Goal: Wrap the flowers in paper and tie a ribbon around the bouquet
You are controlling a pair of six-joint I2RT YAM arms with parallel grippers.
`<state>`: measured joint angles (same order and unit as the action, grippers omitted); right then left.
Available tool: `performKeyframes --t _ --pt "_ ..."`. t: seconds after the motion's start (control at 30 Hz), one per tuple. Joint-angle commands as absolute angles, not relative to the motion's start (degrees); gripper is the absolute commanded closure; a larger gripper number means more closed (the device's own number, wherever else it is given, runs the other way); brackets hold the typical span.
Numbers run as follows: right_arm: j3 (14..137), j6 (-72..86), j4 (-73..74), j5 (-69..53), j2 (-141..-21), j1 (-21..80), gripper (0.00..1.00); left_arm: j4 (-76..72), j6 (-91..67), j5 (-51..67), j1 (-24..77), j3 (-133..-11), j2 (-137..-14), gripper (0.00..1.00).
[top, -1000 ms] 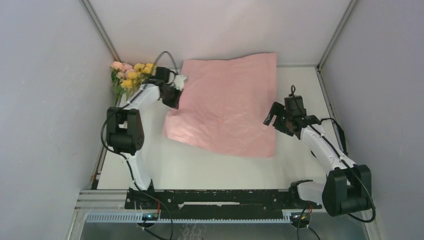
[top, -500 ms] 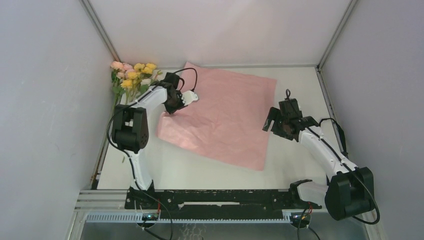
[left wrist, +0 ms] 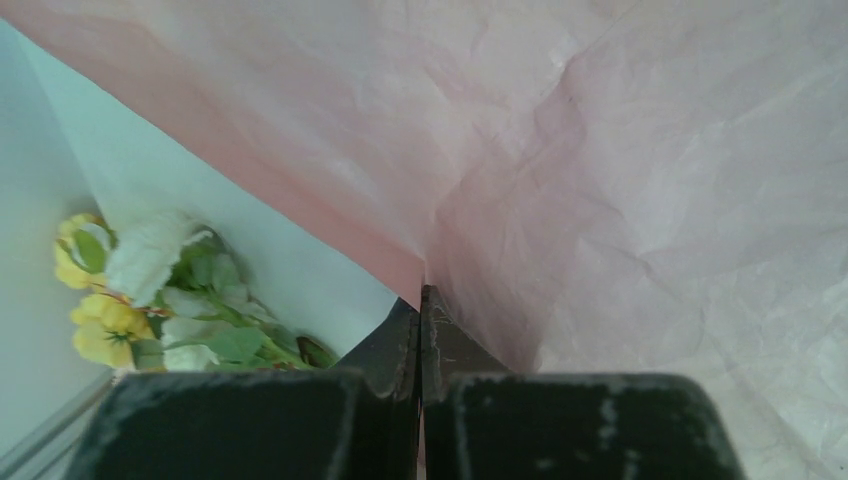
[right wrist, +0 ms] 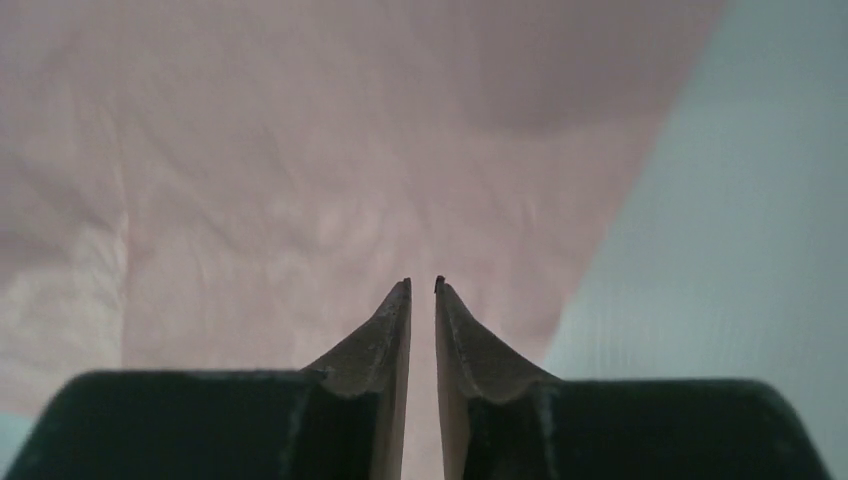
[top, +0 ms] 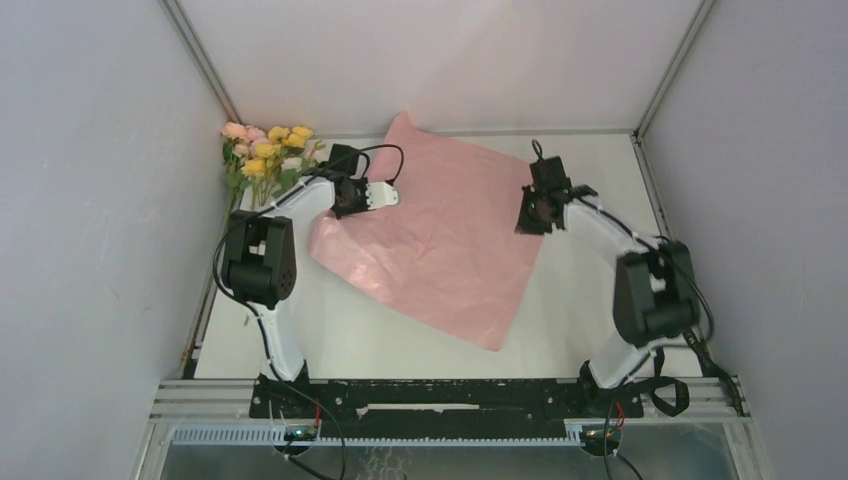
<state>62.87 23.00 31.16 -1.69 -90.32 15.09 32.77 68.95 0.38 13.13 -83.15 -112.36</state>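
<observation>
White tabletop (top: 380, 340), boxed in by plain grey walls (top: 90, 220), carries the paper (top: 440, 250), which looks pink rather than lilac and lies across the middle and far part of the surface. It sits turned like a diamond. One corner points at the back wall, the opposite corner points toward the near edge, and its long axis runs far to near, leaning slightly right. The sheet is crinkled and lies in a single layer.

At its left edge the left tool (top: 383, 195) is fully closed, with the paper's edge pinched between its fingertips. The left wrist view shows the sheet creased into a ridge that rises from the pinch. Near the sheet's right corner the right tool (top: 530, 212) is over the paper. In the right wrist view its tips are a narrow slit apart with nothing visibly caught between them.

The flowers (top: 262, 150) lie well apart from the right arm, in the far left corner just beyond the left arm. They are off the paper and beside the left wall, with pink and yellow blooms toward the back and green stems trailing toward the near side.
</observation>
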Motion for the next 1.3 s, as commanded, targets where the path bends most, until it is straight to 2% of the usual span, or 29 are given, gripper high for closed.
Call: performKeyframes --t 0.0,0.07,0.17,0.3,0.47,0.5,0.57,0.63,0.67,0.7,0.83,0.97,1.03,1.17,1.27 --pt "76.63 18.62 29.23 -0.30 -104.20 12.05 0.86 28.24 71.61 0.95 14.41 -86.00 -111.62 1.00" --pt "81.05 17.94 33.37 2.04 -111.23 11.91 1.00 26.88 72.43 0.59 14.54 -84.86 -111.54 1.00" --pt "80.30 19.01 35.26 4.39 -113.75 12.03 1.00 22.44 71.88 0.24 15.05 -83.22 -111.71 1.00" --pt "72.20 21.67 33.26 6.71 -109.57 11.96 1.00 16.58 66.67 -3.63 16.57 -85.84 -114.68 1.00" --pt "63.77 22.61 33.25 8.60 -104.13 13.37 1.00 16.94 56.35 -9.96 17.66 -93.51 -118.07 0.85" --pt "62.45 22.74 32.90 8.56 -103.05 13.44 1.00 18.16 54.30 -9.86 17.72 -93.25 -116.98 0.73" --pt "61.12 22.55 32.38 8.27 -101.12 12.84 1.00 20.82 50.24 -8.65 17.60 -91.14 -113.12 0.38" --pt "61.26 21.57 31.82 8.41 -99.26 12.44 1.00 24.18 45.60 -8.01 17.34 -88.56 -108.15 0.11" --pt "61.59 20.90 31.62 8.39 -98.21 12.38 1.00 26.48 43.37 -7.83 16.82 -87.65 -105.45 0.03" --pt "62.20 20.12 31.65 8.42 -97.17 12.35 0.98 28.84 40.82 -7.81 15.90 -86.86 -103.13 0.01" --pt "64.90 17.40 33.76 9.32 -92.43 13.91 0.88 35.75 31.18 -5.99 6.96 -84.72 -96.36 0.00" --pt "65.16 17.63 34.82 8.79 -85.74 18.05 0.78 36.10 24.85 -7.00 -6.16 -83.12 -97.08 0.00" --pt "65.13 18.36 34.97 8.85 -83.52 20.61 0.73 36.55 23.13 -5.79 -11.44 -83.88 -99.23 0.06" --pt "65.13 21.48 35.20 9.11 -80.72 24.55 0.64 36.42 22.93 -3.97 -15.91 -85.25 -103.42 0.25" --pt "65.15 22.80 35.52 10.47 -80.38 27.15 0.59 35.36 23.25 -4.42 -16.07 -86.27 -106.70 0.26"
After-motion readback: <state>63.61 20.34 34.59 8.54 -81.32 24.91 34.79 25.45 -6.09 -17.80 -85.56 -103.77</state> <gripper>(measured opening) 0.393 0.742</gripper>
